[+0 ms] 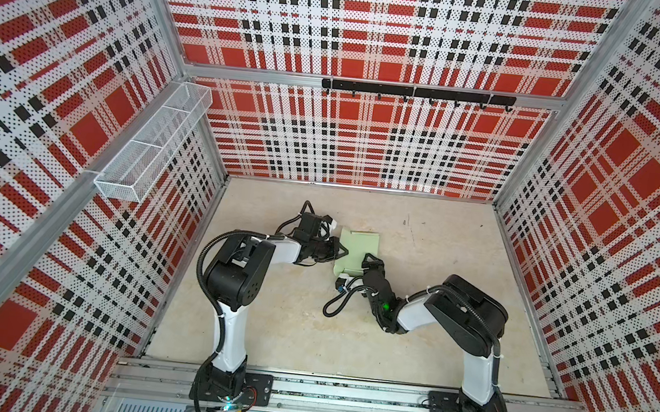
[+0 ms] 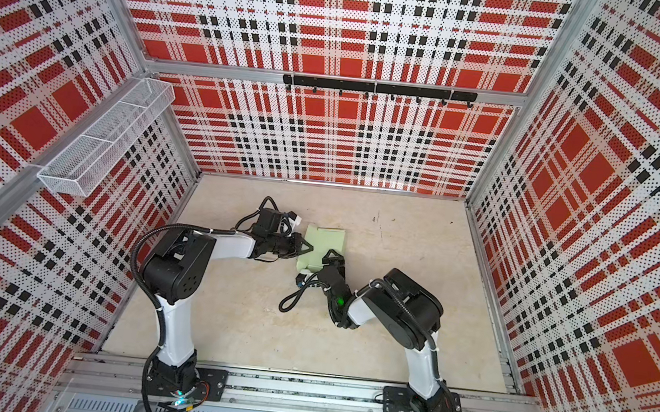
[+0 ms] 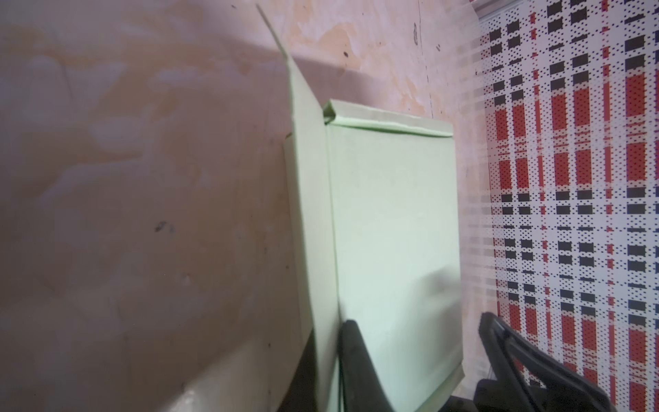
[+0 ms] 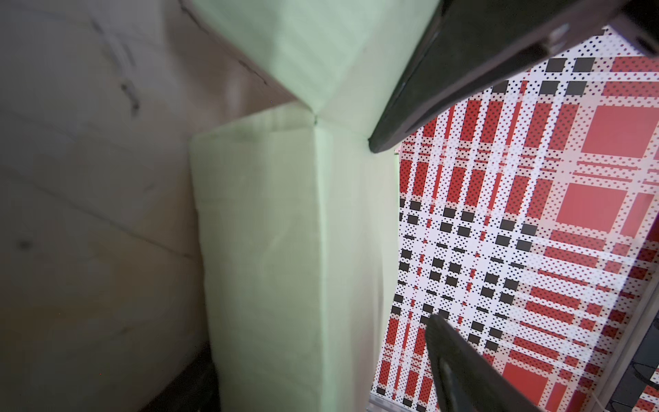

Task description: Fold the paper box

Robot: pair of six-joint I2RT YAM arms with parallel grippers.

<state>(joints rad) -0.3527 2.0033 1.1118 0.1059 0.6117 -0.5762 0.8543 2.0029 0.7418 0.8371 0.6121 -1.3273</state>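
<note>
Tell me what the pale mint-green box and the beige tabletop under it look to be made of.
The pale mint-green box: thin card or stiff paper, matte; its panels bend along sharp creases and a flap shows a thin edge. The beige tabletop: probably a painted or coated board, dull finish with blotches, scuffs and dark marks; the exact material is unclear.
</note>
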